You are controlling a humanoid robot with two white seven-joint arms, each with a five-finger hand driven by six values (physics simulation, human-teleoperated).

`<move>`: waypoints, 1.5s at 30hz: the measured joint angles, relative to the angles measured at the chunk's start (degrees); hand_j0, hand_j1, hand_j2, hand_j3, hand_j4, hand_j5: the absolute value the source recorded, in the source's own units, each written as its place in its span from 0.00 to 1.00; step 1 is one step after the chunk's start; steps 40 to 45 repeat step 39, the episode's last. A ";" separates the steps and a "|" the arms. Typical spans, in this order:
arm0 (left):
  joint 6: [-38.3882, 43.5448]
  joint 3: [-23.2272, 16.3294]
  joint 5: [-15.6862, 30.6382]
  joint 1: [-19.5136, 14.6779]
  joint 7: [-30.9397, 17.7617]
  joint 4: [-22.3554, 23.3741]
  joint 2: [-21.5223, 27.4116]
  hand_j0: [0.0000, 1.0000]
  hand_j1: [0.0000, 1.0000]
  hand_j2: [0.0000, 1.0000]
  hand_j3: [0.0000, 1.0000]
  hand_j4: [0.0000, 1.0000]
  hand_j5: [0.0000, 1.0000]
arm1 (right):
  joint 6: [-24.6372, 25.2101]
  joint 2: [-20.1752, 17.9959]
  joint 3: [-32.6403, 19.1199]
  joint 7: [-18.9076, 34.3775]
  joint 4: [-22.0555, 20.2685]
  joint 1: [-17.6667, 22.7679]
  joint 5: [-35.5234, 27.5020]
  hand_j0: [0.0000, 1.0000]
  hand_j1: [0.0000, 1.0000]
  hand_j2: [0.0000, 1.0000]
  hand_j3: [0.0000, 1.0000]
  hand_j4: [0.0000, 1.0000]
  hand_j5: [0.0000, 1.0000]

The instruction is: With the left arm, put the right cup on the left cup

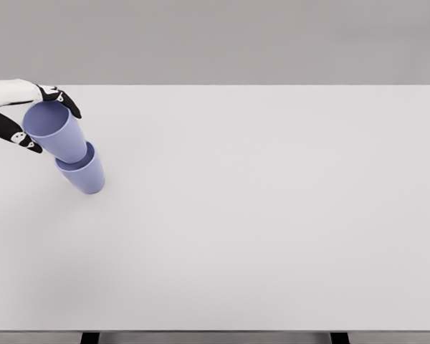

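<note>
White table (258,215) fills most of the head view, plain grey wall behind. Two dark table legs just visible at the bottom edge. Nothing else on the surface; no obstacle near the cups, all the action packed into the far left corner area.

Two blue cups, same colour and shape. Lower cup (86,175) stands on the table near the left edge, leaning in the view with its mouth toward upper left. Upper cup (57,132) sits with its base inside the mouth of the lower cup, partly nested, rim well above the lower rim. Open mouth of upper cup faces the camera; inside looks empty, only blue wall and floor visible. Inside of lower cup hidden by the upper one, contents cannot be told.

Left hand (25,111) comes in from the left edge, white with black fingers (68,104). Fingers wrapped around the rim of the upper cup: one black finger over the far side of the rim, another black finger with white marks on the near left side. Grasp closed on the upper cup, fingers touching its wall. Lower cup not touched by the hand.

Right arm absent from the view.

Faint soft shadow under the lower cup on the table.
</note>
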 measured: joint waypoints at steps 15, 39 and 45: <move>-0.03 0.25 -0.36 0.79 0.03 2.51 -1.19 0.62 0.62 0.62 0.62 0.62 0.62 | 0.00 0.00 0.00 0.00 0.00 0.00 0.00 1.00 1.00 1.00 1.00 1.00 1.00; -0.04 6.02 12.65 0.96 0.01 -26.09 0.65 1.00 1.00 1.00 1.00 1.00 1.00 | 0.00 0.00 0.00 0.00 0.00 0.00 0.00 1.00 1.00 1.00 1.00 1.00 1.00; -0.04 6.02 12.65 0.96 0.01 -26.09 0.65 1.00 1.00 1.00 1.00 1.00 1.00 | 0.00 0.00 0.00 0.00 0.00 0.00 0.00 1.00 1.00 1.00 1.00 1.00 1.00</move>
